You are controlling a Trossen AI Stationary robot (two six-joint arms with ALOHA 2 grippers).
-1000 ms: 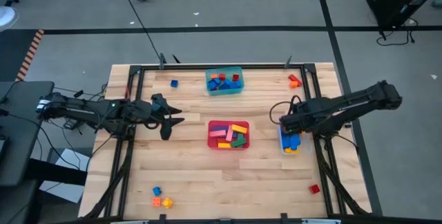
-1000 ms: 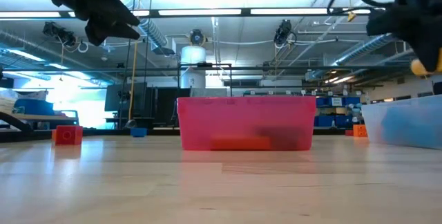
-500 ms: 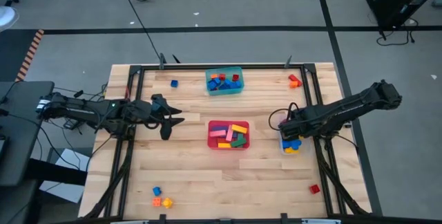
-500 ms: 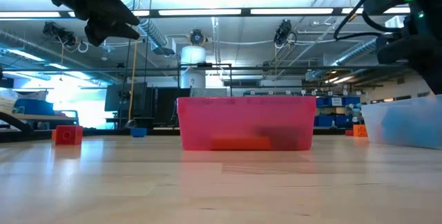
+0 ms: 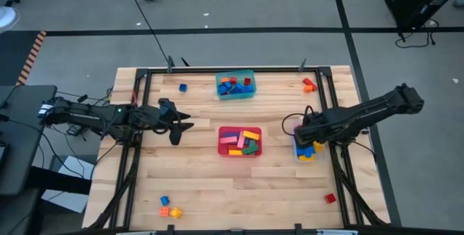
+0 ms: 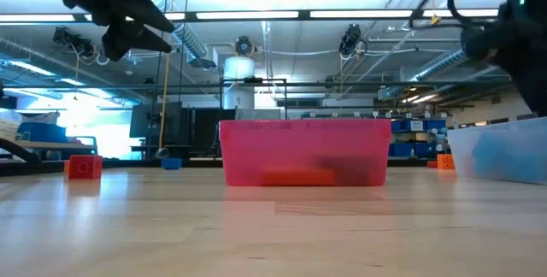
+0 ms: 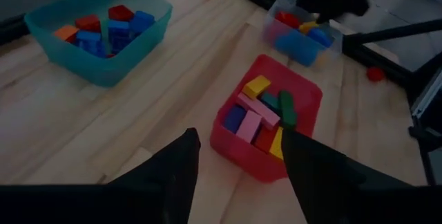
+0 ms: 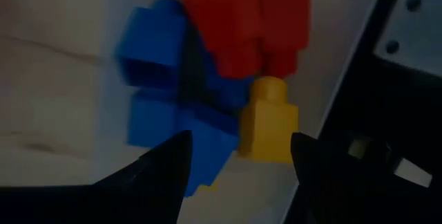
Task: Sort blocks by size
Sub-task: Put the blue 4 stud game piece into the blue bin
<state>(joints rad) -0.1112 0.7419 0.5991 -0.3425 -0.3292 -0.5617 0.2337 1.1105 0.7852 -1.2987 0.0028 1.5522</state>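
The right gripper (image 5: 299,131) hangs low over the clear tub (image 5: 305,150), with its jaws spread wide and nothing between them. Right under the jaws lie big blocks (image 8: 207,79): a fat blue one, a red one and a small yellow one with a round knob on top, all packed close together. A dark metal frame rail (image 5: 341,164) runs just beside that tub.

The left gripper (image 5: 179,127) waits above the surface on the other side, jaws spread and empty. Straight ahead of its jaws sits the red tub (image 5: 240,141), holding pink, yellow, blue, green and red bars. Farther off past the jaws is the teal tub (image 5: 235,85), full of small blue, red and orange cubes.

Loose blocks lie well apart from both sets of jaws. A tiny blue cube (image 5: 183,87) sits near the teal tub. An orange and red pair (image 5: 309,84) rests by the far corner, beyond the right jaws. A red cube (image 5: 330,198) lies at the near edge on the right arm's side. A blue, an orange and a yellow block (image 5: 170,208) huddle at the near edge on the left arm's side.

The surface (image 5: 196,170) is pale wooden planks with a black frame around it. Around it is a grey floor (image 5: 239,3) with dark lines and a black cable. The low view looks into a big hall with bright ceiling lights and pipes.
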